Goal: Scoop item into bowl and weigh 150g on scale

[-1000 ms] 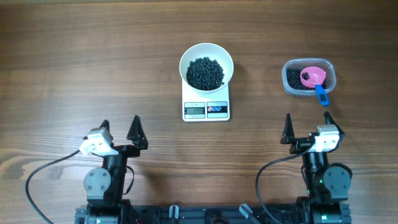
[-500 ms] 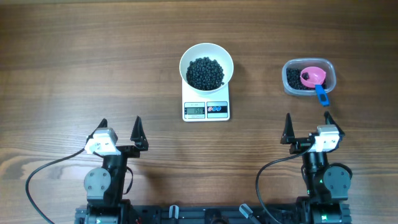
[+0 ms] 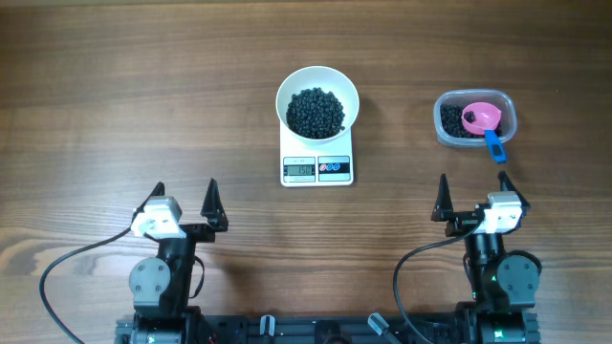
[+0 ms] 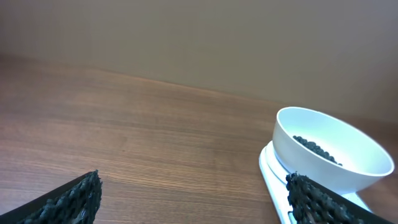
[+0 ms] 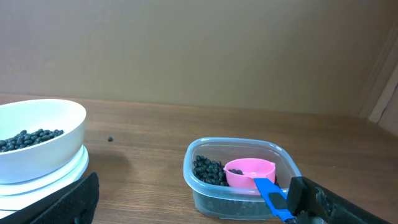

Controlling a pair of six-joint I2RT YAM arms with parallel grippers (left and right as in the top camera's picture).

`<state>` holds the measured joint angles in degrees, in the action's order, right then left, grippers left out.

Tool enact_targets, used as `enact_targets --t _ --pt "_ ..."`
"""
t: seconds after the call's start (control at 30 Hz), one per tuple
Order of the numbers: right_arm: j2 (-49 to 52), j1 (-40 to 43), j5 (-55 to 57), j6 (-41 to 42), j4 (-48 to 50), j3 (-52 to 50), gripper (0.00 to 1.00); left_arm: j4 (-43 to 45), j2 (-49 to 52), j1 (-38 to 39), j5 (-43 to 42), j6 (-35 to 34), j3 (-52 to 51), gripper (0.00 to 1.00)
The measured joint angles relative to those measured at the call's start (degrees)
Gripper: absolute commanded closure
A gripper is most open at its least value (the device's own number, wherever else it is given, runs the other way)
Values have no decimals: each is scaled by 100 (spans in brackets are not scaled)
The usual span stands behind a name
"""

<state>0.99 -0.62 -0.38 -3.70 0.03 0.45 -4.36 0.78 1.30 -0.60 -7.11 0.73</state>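
The bowl (image 3: 317, 78) on the scale (image 3: 316, 169) holds beans (image 3: 316, 112). The tub (image 3: 475, 139) holds more beans and a scoop (image 3: 481, 118). The scale's screen (image 3: 300, 170) seems to point at the desk's (image 3: 115, 86) near edge, and the left claw (image 3: 185, 186) and right claw (image 3: 472, 180) are released.

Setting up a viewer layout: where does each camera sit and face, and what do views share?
Overhead: above the table, looking straight down; left arm and right arm, jaws open, at bottom.
Left wrist: on left arm, facing forward at bowl on scale; own jaws in bottom corners.
Right wrist: on right arm, facing tub and scoop; own jaws likewise.
Shared: all three show bowl and scale.
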Motion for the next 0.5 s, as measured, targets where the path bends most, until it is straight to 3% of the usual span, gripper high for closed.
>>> enact_targets --t 0.3,0.5 --pt "0 0 0 0 0 0 0 0 0 0 7 914 0 0" --pt "0 0 0 0 0 0 0 0 0 0 7 1001 0 0"
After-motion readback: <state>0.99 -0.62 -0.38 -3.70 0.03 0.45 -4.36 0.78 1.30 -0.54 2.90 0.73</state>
